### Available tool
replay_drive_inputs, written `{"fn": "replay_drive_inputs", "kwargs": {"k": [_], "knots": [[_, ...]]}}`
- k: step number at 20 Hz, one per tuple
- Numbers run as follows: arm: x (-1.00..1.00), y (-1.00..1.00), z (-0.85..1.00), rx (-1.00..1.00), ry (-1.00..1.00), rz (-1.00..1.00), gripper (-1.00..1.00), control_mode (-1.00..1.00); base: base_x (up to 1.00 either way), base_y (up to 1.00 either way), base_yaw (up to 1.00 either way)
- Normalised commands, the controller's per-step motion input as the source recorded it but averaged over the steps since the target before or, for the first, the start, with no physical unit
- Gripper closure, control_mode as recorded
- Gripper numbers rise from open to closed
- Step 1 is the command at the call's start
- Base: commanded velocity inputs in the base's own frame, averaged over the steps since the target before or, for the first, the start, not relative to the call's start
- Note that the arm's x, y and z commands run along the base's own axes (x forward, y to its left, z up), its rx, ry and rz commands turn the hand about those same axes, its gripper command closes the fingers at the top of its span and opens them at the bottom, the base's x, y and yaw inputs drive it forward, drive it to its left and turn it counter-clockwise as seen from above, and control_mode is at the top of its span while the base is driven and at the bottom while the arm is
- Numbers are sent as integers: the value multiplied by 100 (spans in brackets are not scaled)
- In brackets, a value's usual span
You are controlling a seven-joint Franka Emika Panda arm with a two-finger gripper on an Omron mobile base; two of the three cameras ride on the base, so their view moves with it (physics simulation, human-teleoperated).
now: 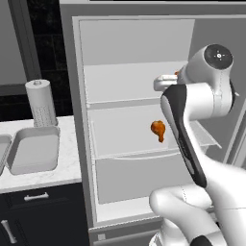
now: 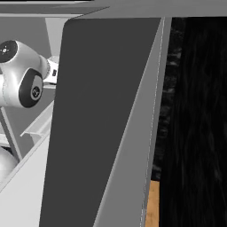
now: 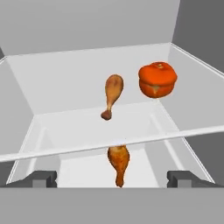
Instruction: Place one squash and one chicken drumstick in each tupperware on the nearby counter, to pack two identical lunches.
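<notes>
In the hand view a brown chicken drumstick (image 3: 113,94) lies on the upper fridge shelf, with an orange squash (image 3: 157,79) just right of it. A second drumstick (image 3: 119,164) lies on the shelf below and appears in the left base view too (image 1: 158,129). My gripper (image 3: 112,179) is open and empty, short of the upper drumstick, fingertips (image 3: 43,178) wide apart. The left base view shows the gripper (image 1: 158,83) reaching over the upper shelf. One light-grey tupperware (image 1: 33,150) sits empty on the marble counter (image 1: 67,161); another (image 1: 3,153) is cut off by the left edge.
The fridge (image 1: 77,120) stands open right of the counter, its glass shelf edge (image 3: 109,146) crossing in front of my fingers. A paper towel roll (image 1: 41,103) stands behind the tupperware. The dark fridge door (image 2: 102,124) blocks most of the right base view.
</notes>
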Motion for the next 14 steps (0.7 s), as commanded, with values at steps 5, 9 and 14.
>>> {"fn": "replay_drive_inputs", "kwargs": {"k": [5,9,14], "knots": [[70,-6,0,0,2,0,-100,-100,0,0,0],[41,-6,-24,0,-2,0,-100,-100,0,0,0],[44,0,-34,0,0,0,-100,-100,0,0,0]]}}
